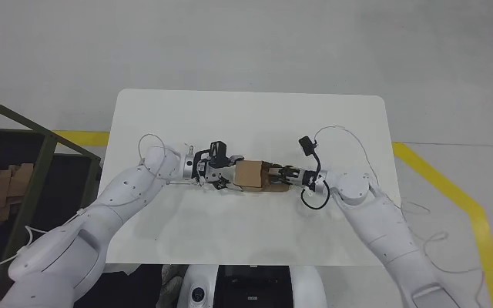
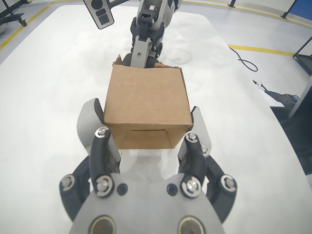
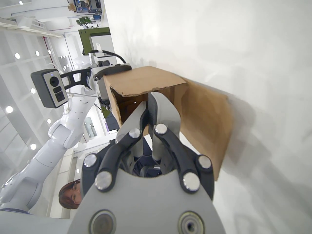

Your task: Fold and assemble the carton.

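A small brown carton [image 1: 250, 174] is held on its side above the middle of the white table [image 1: 231, 115], only its right end open. My left gripper [image 1: 223, 179] holds its left end. In the left wrist view the two fingers [image 2: 90, 115] press against opposite side walls of the carton [image 2: 146, 98], whose slotted inner panel faces the camera. My right gripper [image 1: 279, 177] is at the other end. In the right wrist view it [image 3: 148, 101] is shut, its tips just inside the carton [image 3: 146, 79] mouth under a ragged wall edge. One flap [image 3: 207, 127] sticks out above the table.
Bare tabletop lies on all sides of the carton. A dark rack [image 1: 31, 146] with cardboard pieces [image 1: 15, 181] stands off the table's left edge. Yellow floor tape [image 1: 431, 173] runs beside the table, and a black cable [image 2: 246, 63] lies on the floor.
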`<state>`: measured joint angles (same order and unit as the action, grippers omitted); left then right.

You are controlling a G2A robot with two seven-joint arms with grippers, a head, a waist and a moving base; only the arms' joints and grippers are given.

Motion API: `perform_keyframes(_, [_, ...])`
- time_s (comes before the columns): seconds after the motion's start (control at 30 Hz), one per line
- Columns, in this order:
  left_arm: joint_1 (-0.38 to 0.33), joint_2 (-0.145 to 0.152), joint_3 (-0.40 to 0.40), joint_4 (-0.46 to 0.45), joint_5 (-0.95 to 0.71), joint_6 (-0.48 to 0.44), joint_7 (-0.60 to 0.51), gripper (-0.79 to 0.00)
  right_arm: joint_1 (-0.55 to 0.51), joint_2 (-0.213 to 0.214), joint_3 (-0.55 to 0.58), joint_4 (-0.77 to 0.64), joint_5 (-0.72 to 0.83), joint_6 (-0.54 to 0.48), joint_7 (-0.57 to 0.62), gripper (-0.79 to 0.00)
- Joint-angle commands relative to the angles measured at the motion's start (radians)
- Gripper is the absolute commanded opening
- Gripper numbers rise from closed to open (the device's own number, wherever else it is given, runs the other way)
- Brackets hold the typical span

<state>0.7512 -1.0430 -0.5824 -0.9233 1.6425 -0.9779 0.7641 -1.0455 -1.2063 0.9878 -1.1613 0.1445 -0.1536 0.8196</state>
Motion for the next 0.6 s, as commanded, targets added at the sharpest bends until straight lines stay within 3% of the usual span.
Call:
perform_keyframes(0.0, [0.001,0.000,-0.001,-0.001,0.000,-0.007,0.003,-0.175,-0.004,0.004,0.015,-0.011,-0.010,0.016,-0.011,-0.785])
perform_keyframes(0.27, [0.003,0.002,-0.006,-0.007,0.011,-0.013,0.011,-0.182,0.039,-0.004,0.005,0.013,-0.035,0.063,-0.048,-0.785])
perform_keyframes(0.57, [0.008,0.005,-0.015,-0.011,0.016,-0.009,0.001,-0.191,0.068,-0.024,-0.056,0.029,-0.019,0.059,0.029,-0.785])
